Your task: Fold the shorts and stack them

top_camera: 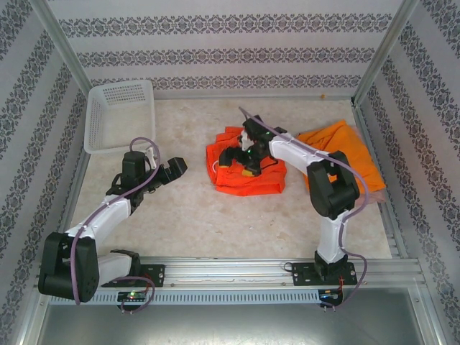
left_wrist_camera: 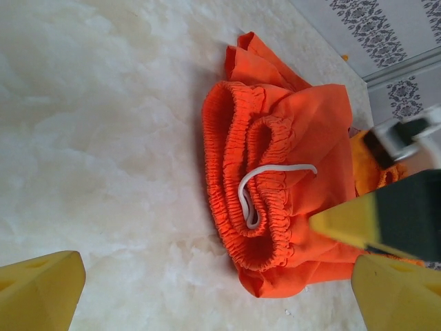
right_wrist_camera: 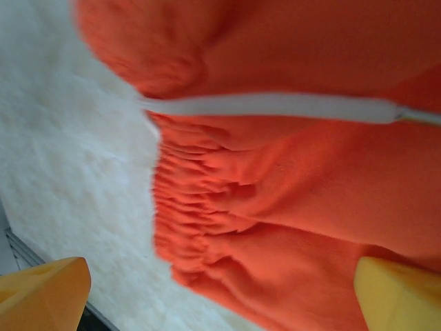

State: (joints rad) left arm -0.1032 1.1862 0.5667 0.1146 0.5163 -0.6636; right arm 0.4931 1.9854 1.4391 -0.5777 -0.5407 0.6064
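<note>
The pale surface is left bare across its near half, a white perforated basket is set at the far-left edge, folded orange shorts are laid at centre, another pair is spread against the right edge, and the right gripper is held over the centre pile with the left gripper just beside it, both with jaws released.

The left arm sits low and bent at centre left, left claw gaping wide, while the right arm stretches to frame centre, right claw pointed down with fingers spread.
</note>
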